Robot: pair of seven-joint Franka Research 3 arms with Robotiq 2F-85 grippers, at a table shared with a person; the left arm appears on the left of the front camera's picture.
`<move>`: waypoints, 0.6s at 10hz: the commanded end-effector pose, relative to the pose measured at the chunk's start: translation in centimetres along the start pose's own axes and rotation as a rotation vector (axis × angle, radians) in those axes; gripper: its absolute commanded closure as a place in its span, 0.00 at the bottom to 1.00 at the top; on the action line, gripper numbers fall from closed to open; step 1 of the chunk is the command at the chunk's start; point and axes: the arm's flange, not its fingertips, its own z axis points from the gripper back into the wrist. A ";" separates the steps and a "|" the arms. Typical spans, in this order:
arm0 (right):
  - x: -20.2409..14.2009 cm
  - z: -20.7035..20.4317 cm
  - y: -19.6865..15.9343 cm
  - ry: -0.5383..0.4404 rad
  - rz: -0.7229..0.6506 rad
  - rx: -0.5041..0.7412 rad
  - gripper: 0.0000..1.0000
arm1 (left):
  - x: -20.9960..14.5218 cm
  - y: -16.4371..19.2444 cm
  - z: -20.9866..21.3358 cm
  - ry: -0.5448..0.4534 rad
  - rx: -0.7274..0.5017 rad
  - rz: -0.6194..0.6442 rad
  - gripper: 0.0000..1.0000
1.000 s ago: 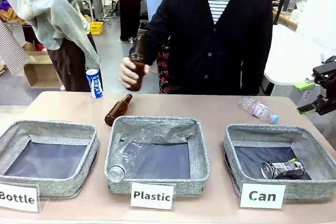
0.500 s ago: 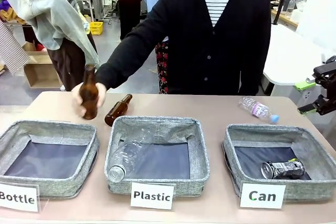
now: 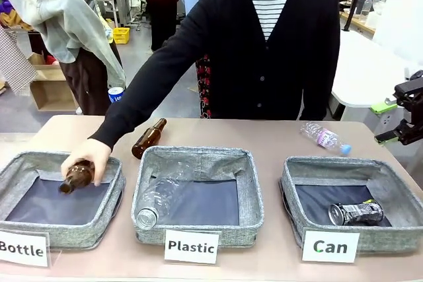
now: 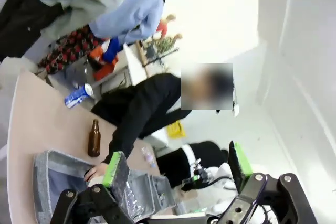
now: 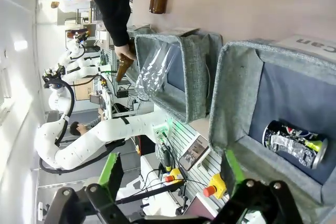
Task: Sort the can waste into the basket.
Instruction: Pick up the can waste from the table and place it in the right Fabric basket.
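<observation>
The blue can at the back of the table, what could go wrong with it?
The blue can sits at the far edge of the table, close behind the person's sleeve, so that arm might knock it off. It is also a long way from the Can basket, and a brown bottle lies in between and could get bumped.

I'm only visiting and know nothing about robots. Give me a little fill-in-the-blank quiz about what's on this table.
1. The crushed can lies in the right-hand basket, whose sign reads ____.
2. The person's hand holds a brown glass bottle over the left-hand basket, signed ____.
3. The small clear bottle lying on the table has a ____ cap.
Missing words: Can; Bottle; blue.
</observation>
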 end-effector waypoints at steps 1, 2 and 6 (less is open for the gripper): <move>0.0 0.2 0.0 -0.007 0.022 -0.009 0.00 | 0.0 0.9 1.5 -0.051 -0.074 0.015 0.00; 0.0 0.2 0.0 -0.007 0.022 -0.009 0.00 | -0.2 0.9 1.7 -0.054 -0.071 0.005 0.00; 0.0 0.2 0.0 -0.007 0.022 -0.009 0.00 | -2.2 0.5 -3.7 0.126 -0.008 -0.028 0.00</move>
